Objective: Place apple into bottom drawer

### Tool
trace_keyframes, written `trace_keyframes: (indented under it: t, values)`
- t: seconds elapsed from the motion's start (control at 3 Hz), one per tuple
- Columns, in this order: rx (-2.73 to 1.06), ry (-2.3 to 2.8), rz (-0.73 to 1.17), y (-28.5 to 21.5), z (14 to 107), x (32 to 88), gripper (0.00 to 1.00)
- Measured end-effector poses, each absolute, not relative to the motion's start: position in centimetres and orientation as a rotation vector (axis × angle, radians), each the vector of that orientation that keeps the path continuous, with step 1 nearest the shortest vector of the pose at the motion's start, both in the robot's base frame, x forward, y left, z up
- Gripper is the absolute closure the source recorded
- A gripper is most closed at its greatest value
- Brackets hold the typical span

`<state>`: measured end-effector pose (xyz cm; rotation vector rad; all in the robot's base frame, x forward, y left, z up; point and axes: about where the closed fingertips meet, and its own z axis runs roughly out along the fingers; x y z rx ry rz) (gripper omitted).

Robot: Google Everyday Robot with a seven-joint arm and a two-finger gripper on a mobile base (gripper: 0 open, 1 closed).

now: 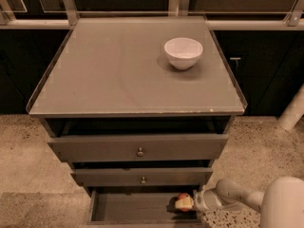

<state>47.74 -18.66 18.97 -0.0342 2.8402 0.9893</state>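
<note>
A grey-brown cabinet (137, 146) with 3 drawers stands on a speckled floor (266, 146), seen from above and in front. Its flat tabletop (118, 70) carries 1 thing only — a white bowl (183, 52), upright, set toward the far right corner.

Below the tabletop, the top drawer (95, 148) is the widest and is pulled out a little, with a round metal knob (140, 152) at the middle of its front. The middle drawer (180, 176) is narrower and carries a smaller knob (143, 179). The bottom drawer (133, 208) is the narrowest of the 3 and is pulled out toward the camera, so its plain grey floor shows.

The robot's pale arm (232, 196) reaches in from the lower right, running roughly level toward the left, with a large rounded white part of the robot (285, 203) filling the bottom right corner. The end effector (189, 203) is at the arm's left end, inside the right-hand part of the open bottom drawer, just under the front of the middle drawer. It is opening at the apple (182, 201) — a small red-orange and yellowish fruit at its tip. The apple is within the bounds of the bottom drawer, near its right wall, with a dark shadow beside and under it; whether it touches the drawer floor cannot be told.
</note>
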Motion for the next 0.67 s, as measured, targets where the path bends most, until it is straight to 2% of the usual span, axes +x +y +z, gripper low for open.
trace_keyframes:
  t: [0.67]
  values:
    - [-0.034,2.840,0.989,-18.65,18.97,47.74,0.35]
